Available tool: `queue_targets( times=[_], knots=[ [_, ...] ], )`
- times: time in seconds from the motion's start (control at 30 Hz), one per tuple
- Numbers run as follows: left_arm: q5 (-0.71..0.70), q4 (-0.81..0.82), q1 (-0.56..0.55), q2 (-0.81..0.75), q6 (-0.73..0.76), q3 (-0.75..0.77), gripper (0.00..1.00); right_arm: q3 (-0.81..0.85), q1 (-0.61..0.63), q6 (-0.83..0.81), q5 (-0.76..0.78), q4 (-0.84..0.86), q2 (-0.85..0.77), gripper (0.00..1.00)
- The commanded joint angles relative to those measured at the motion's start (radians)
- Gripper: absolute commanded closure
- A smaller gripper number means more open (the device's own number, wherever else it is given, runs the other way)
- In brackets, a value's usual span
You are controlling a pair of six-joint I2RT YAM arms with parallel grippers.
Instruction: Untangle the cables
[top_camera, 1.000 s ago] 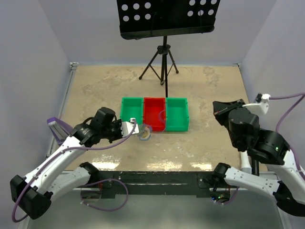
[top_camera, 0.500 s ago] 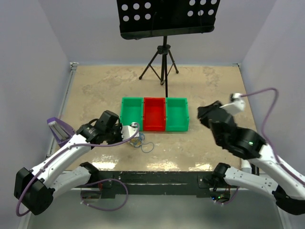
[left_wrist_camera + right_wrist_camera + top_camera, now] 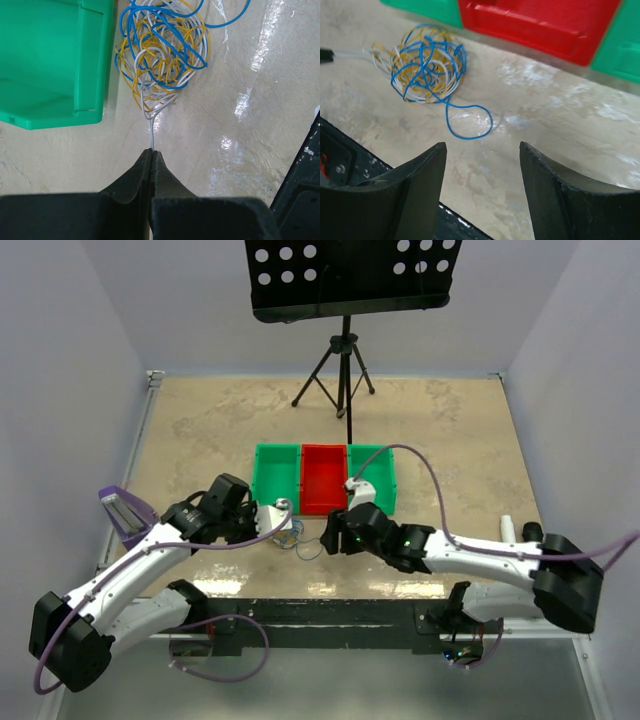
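The cables (image 3: pixel 290 536) lie as one tangled ball of blue, yellow and white strands (image 3: pixel 162 45) on the table, just in front of the left green bin (image 3: pixel 258 472). My left gripper (image 3: pixel 151 150) is shut on a white strand that runs out of the ball toward it; in the top view the left gripper (image 3: pixel 277 524) sits just left of the ball. A single blue loop (image 3: pixel 469 120) trails out of the tangle (image 3: pixel 426 64). My right gripper (image 3: pixel 482 145) hangs open a short way from that loop, holding nothing; in the top view the right gripper (image 3: pixel 332 537) is right of the ball.
A red bin (image 3: pixel 323 506) and a second green bin (image 3: pixel 391 480) stand in a row with the left one behind the cables. A music stand on a tripod (image 3: pixel 345 370) is at the back. The black front rail (image 3: pixel 330 612) runs along the near edge.
The right arm swung in from the far right to beside the cables and its jaws opened. The left gripper pulled the tangle a little down and away from the bins.
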Motion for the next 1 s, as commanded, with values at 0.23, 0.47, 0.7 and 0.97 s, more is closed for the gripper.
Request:
queue_targets(
  times=[0.23, 0.47, 0.7, 0.97],
  knots=[
    [0.010, 0.028, 0.004, -0.036, 0.003, -0.025, 1.00, 0.085, 0.037, -0.164, -0.001, 0.315, 0.334, 0.41],
    [0.002, 0.031, 0.004, -0.039, 0.007, -0.037, 1.00, 0.122, 0.043, -0.192, 0.012, 0.359, 0.457, 0.54],
    [0.007, 0.033, 0.004, -0.039, 0.003, -0.038, 1.00, 0.102, 0.061, -0.171, 0.032, 0.375, 0.482, 0.85],
    [0.013, 0.026, 0.006, -0.028, 0.014, -0.041, 1.00, 0.075, 0.100, -0.135, 0.125, 0.300, 0.411, 0.57]
  ],
)
